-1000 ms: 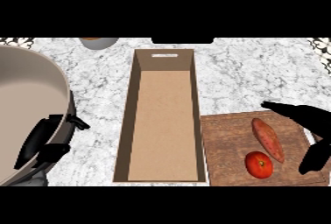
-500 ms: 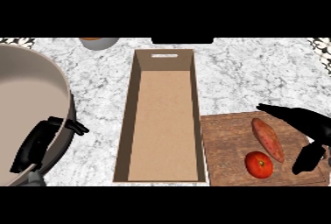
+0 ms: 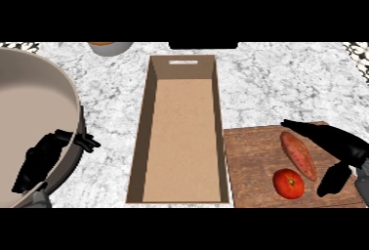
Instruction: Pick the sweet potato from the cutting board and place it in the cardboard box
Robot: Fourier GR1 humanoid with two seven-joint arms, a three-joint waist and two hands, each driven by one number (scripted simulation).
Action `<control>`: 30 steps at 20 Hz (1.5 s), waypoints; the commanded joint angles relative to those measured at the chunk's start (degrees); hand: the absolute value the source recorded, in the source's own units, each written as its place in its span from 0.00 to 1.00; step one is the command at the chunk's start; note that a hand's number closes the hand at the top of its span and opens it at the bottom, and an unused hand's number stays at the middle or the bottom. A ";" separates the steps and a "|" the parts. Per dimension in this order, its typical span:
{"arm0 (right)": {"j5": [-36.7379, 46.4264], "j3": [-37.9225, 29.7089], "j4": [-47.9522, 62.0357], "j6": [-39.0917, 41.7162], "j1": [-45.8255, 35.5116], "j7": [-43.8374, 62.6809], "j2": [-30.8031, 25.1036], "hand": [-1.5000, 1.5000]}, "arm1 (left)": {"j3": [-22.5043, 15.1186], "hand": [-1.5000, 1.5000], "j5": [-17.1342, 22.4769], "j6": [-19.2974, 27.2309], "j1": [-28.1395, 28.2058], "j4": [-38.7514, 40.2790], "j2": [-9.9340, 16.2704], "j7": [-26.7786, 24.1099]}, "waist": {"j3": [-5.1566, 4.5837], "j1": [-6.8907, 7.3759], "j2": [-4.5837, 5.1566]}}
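A long orange sweet potato (image 3: 299, 156) lies on the wooden cutting board (image 3: 252, 166) at the lower right, beside a red tomato (image 3: 288, 183). My right hand (image 3: 340, 149) hovers just right of the sweet potato, fingers spread above its far end and thumb low near the tomato, open around it without closing. The long, open cardboard box (image 3: 180, 132) stands in the middle, with nothing inside. At the lower left my left hand (image 3: 45, 158) rests open over the rim of a big pot.
A large grey pot (image 3: 32, 122) fills the left side. A small grey bowl (image 3: 110, 47) sits at the counter's far edge. White marble counter (image 3: 281, 83) lies bare beyond the cutting board.
My right hand has slid left and down, closer over the sweet potato. The left hand has shifted slightly along the pot's rim.
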 commanded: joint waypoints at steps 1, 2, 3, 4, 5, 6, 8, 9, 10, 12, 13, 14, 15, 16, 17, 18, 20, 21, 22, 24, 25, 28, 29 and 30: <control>1.10 -0.42 -1.38 -0.32 1.01 2.42 2.42 0.00 | 2.02 0.50 2.24 4.53 2.03 -1.35 -0.83 -1.43 | -0.79 0.06 0.46; 1.56 -0.34 -0.55 0.11 0.98 0.78 1.58 0.00 | -0.58 0.50 0.54 9.07 1.67 3.59 -0.84 -4.48 | -0.81 -0.15 0.55; 1.26 -1.47 1.80 0.43 0.16 -2.12 0.26 0.00 | -2.53 0.50 0.67 11.00 0.59 4.71 -0.84 -3.88 | -0.80 -0.17 0.62; 3.48 0.89 5.84 0.23 -3.70 -0.38 3.12 0.00 | 1.95 0.50 0.68 7.18 -1.64 5.96 -0.84 -4.86 | -0.79 0.44 0.80; 4.35 1.26 4.56 -0.92 -1.70 -1.67 3.00 0.00 | 2.35 0.50 0.53 7.03 -2.78 5.24 -0.84 -3.07 | -0.78 0.08 0.70; 5.15 1.42 3.40 -1.40 -0.45 -1.18 2.97 0.00 | -1.98 0.50 0.86 9.79 0.35 4.36 -0.85 -3.95 | -0.79 -0.06 0.60; 6.13 2.52 3.67 -0.72 -0.80 -0.34 3.69 0.00 | 1.89 0.50 -0.25 7.18 1.20 4.67 -0.85 -6.04 | -0.81 0.14 0.62; 6.03 1.51 4.03 0.48 -1.56 -0.73 2.52 0.00 | 0.36 0.50 1.37 7.37 0.37 1.40 -0.85 -1.16 | -0.79 0.15 0.55; 7.71 1.91 9.33 -3.06 -0.59 -6.55 1.88 0.00 | -0.91 0.50 0.80 9.31 1.90 2.64 -0.85 -4.55 | -0.76 0.36 0.70; 7.00 2.69 7.90 -2.76 -1.69 -1.60 7.63 1.00 | -0.92 0.50 1.02 9.88 -0.71 5.00 -0.84 -3.11 | -0.78 0.15 0.69; 5.79 0.92 8.78 -0.21 -2.72 -2.65 5.64 1.00 | 1.41 0.50 -0.05 8.03 -0.18 6.34 -0.84 -5.85 | -0.80 0.12 0.69; 6.84 1.25 7.69 -0.92 -1.73 -3.51 5.21 1.00 | 1.45 0.50 0.29 7.57 0.11 4.24 -0.84 -4.94 | -0.79 0.05 0.60; 8.41 1.72 6.24 -3.79 -0.80 -5.44 4.93 1.00 | -0.76 0.50 0.22 9.87 -0.23 3.85 -0.85 -2.83 | -0.78 -0.13 0.58; 10.51 0.69 12.06 -8.09 -3.85 -7.87 5.20 1.00 | 1.71 0.50 0.45 7.51 -0.70 4.58 -0.85 -4.05 | -0.75 0.37 0.74; 11.46 1.17 4.09 -10.00 0.53 -5.74 4.45 1.00 | 0.43 0.50 2.28 7.33 0.99 0.62 -0.85 -1.48 | -0.78 -0.26 0.44; 12.89 0.39 8.93 -13.54 -2.65 -7.73 5.54 1.00 | 1.52 0.50 1.39 6.80 -0.02 3.97 -0.85 -4.33 | -0.76 0.13 0.68; 14.35 0.31 11.03 -16.40 -1.16 -10.73 4.85 1.00 | 3.00 0.50 0.90 6.71 2.49 4.65 -0.85 -8.10 | -0.77 0.24 0.72; 13.29 -1.10 10.59 -14.56 -5.00 -8.40 6.23 1.00 | -0.87 0.50 2.25 7.54 2.85 1.26 -0.86 -2.93 | -0.76 0.40 0.61; 14.63 -0.74 10.50 -17.22 -1.57 -11.18 5.32 1.00 | 1.77 0.50 1.67 6.42 -0.24 2.70 -0.86 -3.67 | -0.76 -0.03 0.61; 13.55 -1.93 6.27 -16.54 -0.31 -10.90 4.72 1.00 | 2.12 0.50 1.21 6.43 0.14 1.95 -0.86 -2.35 | -0.78 -0.31 0.51; 13.56 -2.31 5.70 -16.15 -1.62 -9.71 5.12 1.00 | 1.95 0.50 0.15 8.13 -0.57 5.26 -0.86 -4.71 | -0.80 -0.43 0.57; 16.97 -5.22 1.17 -23.14 6.20 11.63 11.15 1.00 | 4.02 0.50 1.03 4.95 3.01 0.34 -0.86 -2.25 | -1.08 -3.90 -0.49; 17.84 -6.44 0.84 -24.61 8.19 15.69 11.79 1.00 | 5.83 0.50 0.90 3.55 3.25 -1.36 -0.86 -1.77 | -1.16 -5.17 -1.05; 18.89 -7.31 0.97 -26.66 10.07 18.98 12.90 1.00 | 6.41 0.50 1.61 3.39 4.52 -1.04 -0.87 -1.99 | -1.36 -6.68 -1.41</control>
